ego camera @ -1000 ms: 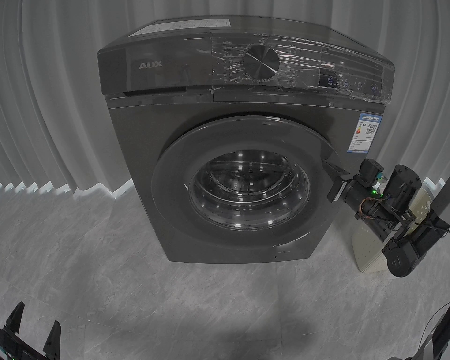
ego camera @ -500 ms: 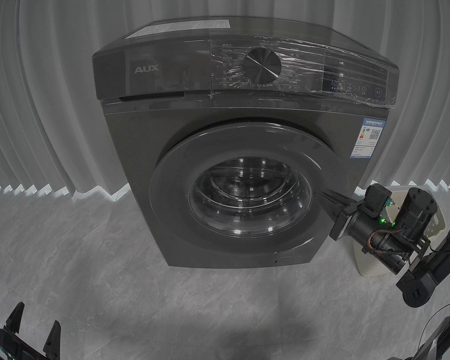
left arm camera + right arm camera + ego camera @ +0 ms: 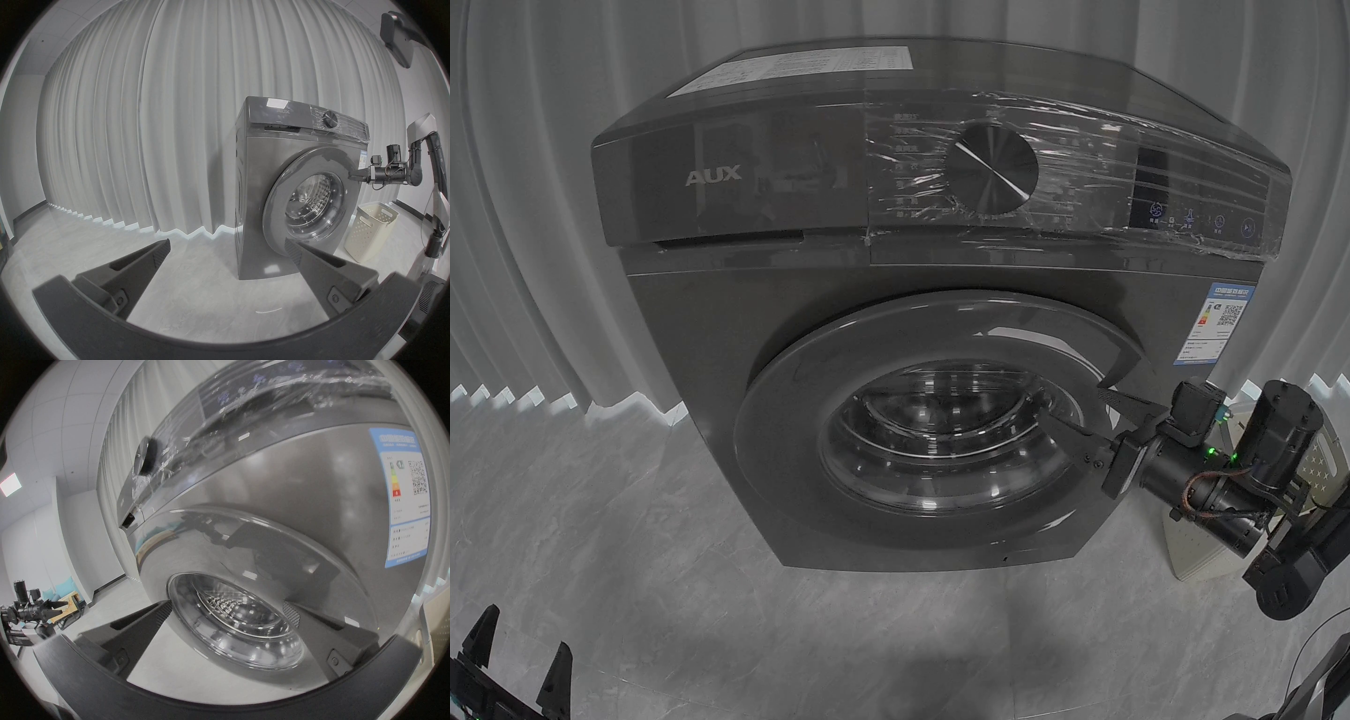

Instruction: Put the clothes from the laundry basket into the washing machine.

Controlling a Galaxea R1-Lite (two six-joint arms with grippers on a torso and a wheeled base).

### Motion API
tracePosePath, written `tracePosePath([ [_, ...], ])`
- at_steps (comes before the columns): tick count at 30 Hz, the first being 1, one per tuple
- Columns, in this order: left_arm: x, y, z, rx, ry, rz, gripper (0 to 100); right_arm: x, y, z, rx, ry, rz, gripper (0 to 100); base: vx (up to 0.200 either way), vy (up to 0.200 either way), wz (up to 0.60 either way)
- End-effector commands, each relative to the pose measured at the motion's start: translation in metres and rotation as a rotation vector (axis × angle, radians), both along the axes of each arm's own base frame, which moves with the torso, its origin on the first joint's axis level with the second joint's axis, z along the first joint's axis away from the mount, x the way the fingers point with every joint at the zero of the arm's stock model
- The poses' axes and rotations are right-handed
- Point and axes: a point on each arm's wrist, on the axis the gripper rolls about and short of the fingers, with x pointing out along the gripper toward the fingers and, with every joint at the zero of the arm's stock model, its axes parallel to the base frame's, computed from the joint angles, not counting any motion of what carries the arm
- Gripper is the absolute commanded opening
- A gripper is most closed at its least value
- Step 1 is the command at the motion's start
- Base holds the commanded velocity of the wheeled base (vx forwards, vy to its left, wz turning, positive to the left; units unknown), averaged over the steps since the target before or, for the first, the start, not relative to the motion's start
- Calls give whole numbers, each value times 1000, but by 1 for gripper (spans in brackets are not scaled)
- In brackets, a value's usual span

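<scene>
The grey front-loading washing machine (image 3: 937, 281) stands ahead with its round glass door (image 3: 937, 441) closed. My right gripper (image 3: 1087, 420) is open, its fingers held level at the door's right rim, close to the handle side. In the right wrist view the open gripper (image 3: 225, 615) frames the door glass (image 3: 234, 622) from close up. The cream perforated laundry basket (image 3: 1195, 553) stands on the floor to the right of the machine, mostly hidden by my right arm; it is also seen in the left wrist view (image 3: 372, 229). My left gripper (image 3: 516, 661) hangs open and low at the near left, holding nothing.
Pleated white curtains (image 3: 544, 187) hang behind and beside the machine. Bare grey tiled floor (image 3: 637, 562) stretches in front and to the left. Clear film covers the machine's control panel (image 3: 1050, 178).
The head camera has drawn nearer, so the machine looks bigger. My right gripper rose slightly and opened, staying at the door's rim. The left gripper stayed put.
</scene>
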Motion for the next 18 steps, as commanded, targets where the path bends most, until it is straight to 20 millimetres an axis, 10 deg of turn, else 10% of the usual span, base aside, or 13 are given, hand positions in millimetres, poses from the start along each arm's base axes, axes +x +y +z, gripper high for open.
tracePosePath([
  [1,0,0,-5,0,0,0,100,0,-2,5,15,-36,-27,100,0,0,0],
  [8,0,0,-5,0,0,2,100,-18,-5,3,3,-15,-6,100,0,0,0],
  [18,0,0,-5,-2,0,2,100,-110,-48,2,-37,-20,14,100,0,0,0],
])
